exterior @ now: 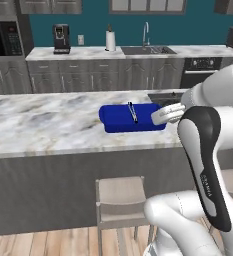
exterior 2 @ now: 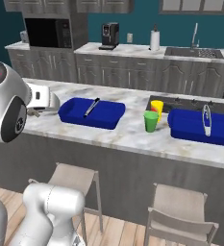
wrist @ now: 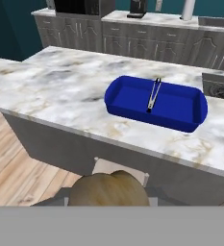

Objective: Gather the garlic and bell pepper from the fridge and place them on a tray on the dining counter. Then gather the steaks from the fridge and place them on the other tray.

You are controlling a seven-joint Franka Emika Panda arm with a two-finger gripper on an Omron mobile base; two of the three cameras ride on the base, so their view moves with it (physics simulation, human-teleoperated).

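The tan-beige, lumpy, rounded garlic bulb (wrist: pixel 108 189) sits at the bottom of the hand view, directly at the claw, its surface showing soft lobes with a shallow crease at the top centre; it hangs above the wooden floor and the near edge of the long white-grey veined marble desk (wrist: pixel 60 91). The claw (exterior 2: pixel 35 113) is clenched on the garlic bulb, and in the right base view it appears at the end of the white wrist, just left of the near tray and above the desk top, though the bulb itself is too small to make out there. On the desk rests a deep-blue rectangular plastic tray with rounded corners (wrist: pixel 173 106), and a slim metal utensil with a dark end (wrist: pixel 153 95) lies inside it, along its short axis. The right base view shows a second deep-blue tray (exterior 2: pixel 192 125) further right on the same desk, likewise carrying a slim metal utensil (exterior 2: pixel 206 119). Between the two trays stand a green cup (exterior 2: pixel 151 121) and a yellow cup (exterior 2: pixel 156 107), touching or nearly so. A pale grey stool (exterior: pixel 119 196) stands under the desk's front edge, below the near tray.
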